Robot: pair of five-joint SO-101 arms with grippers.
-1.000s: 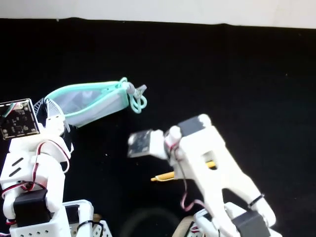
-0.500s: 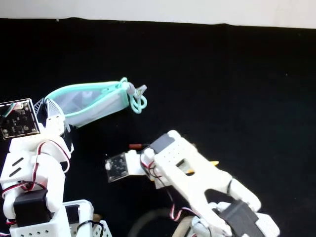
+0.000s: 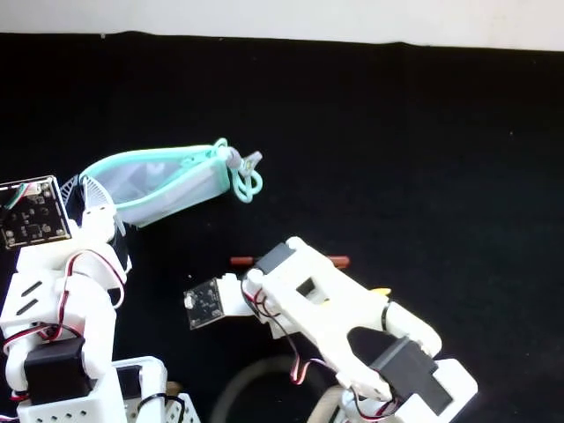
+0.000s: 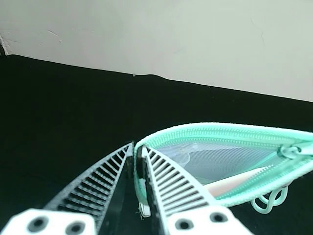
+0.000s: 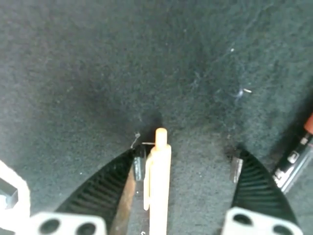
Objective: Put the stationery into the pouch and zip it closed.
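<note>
A mint-green mesh pouch [image 3: 163,181] is held up off the black table at the left, its zipper mouth [image 4: 220,132] open. My left gripper [image 4: 137,149] is shut on the pouch's end [image 3: 95,198]. A pale item [image 4: 230,185] lies inside the pouch. The zip pull with its looped cord [image 3: 247,181] hangs at the far end. My right gripper [image 5: 187,157] is open, low over the table, its fingers on either side of a yellow pen [image 5: 159,181], which lies close to one finger. A red pen [image 5: 293,156] lies just outside the other finger.
The right arm [image 3: 326,308] leans low across the front middle of the table and covers most of both pens; the red pen's ends [image 3: 240,261] and the yellow pen's tip [image 3: 380,291] stick out. A pale wall [image 3: 282,16] borders the far edge.
The right arm has swung left and dropped down over the pens, and its wrist camera has moved lower left. The left arm and pouch have stayed still.
</note>
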